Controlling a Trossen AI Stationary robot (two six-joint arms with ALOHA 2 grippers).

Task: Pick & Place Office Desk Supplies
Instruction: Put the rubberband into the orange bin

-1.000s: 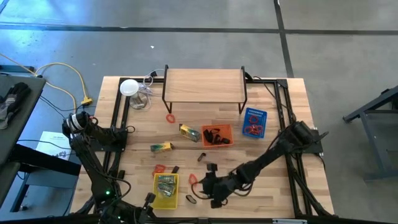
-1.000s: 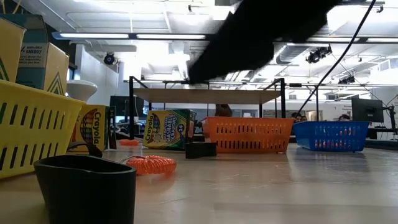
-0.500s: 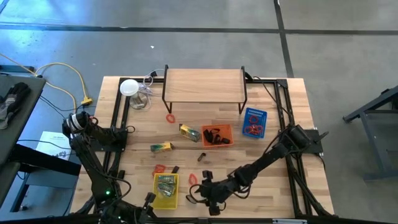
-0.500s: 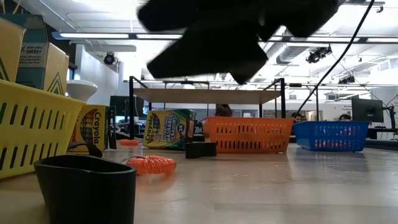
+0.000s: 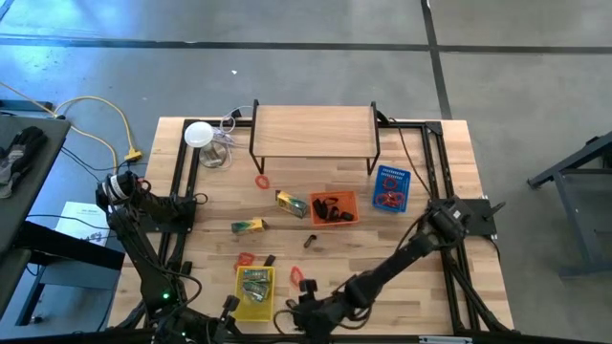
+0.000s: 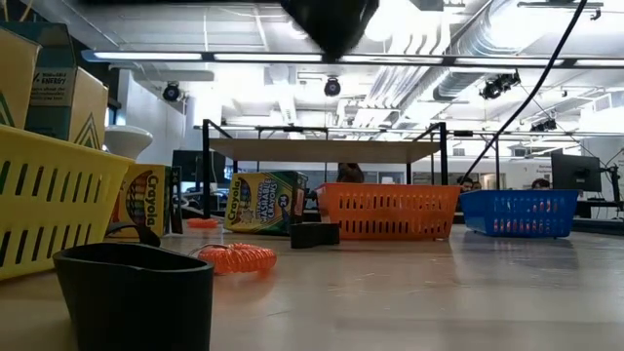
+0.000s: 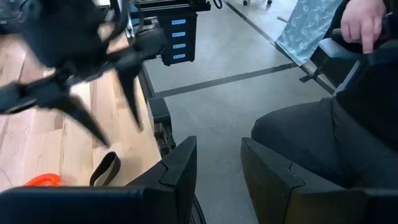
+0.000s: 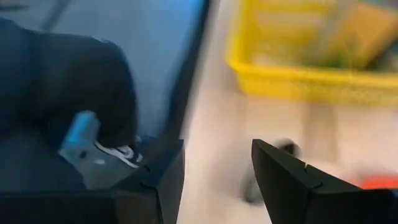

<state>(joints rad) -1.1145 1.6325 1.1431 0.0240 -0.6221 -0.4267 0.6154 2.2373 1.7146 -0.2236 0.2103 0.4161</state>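
Our right hand (image 5: 298, 315) hung open and empty near the desk's (image 5: 411, 277) front edge, beside the yellow basket (image 5: 254, 292), a black clip (image 5: 293, 307) and red band (image 5: 295, 273) close by, our left hand (image 7: 217, 180) parted, holding nothing, off the desk's front, packs (image 5: 248, 225) mid-desk.

the high view looks straight down from well above, taking in the whole table (image 5: 402, 277) and floor around it. the low view sits at table-top height, close to the near edge, facing level across to the shelf (image 6: 322, 148) and room behind. both share the yellow basket (image 5: 254, 292), orange basket (image 6: 388, 211) and blue basket (image 6: 517, 214). the left wrist view faces off the table edge toward a seated person (image 7: 336, 130). the right wrist view looks close past the table edge at the yellow basket.
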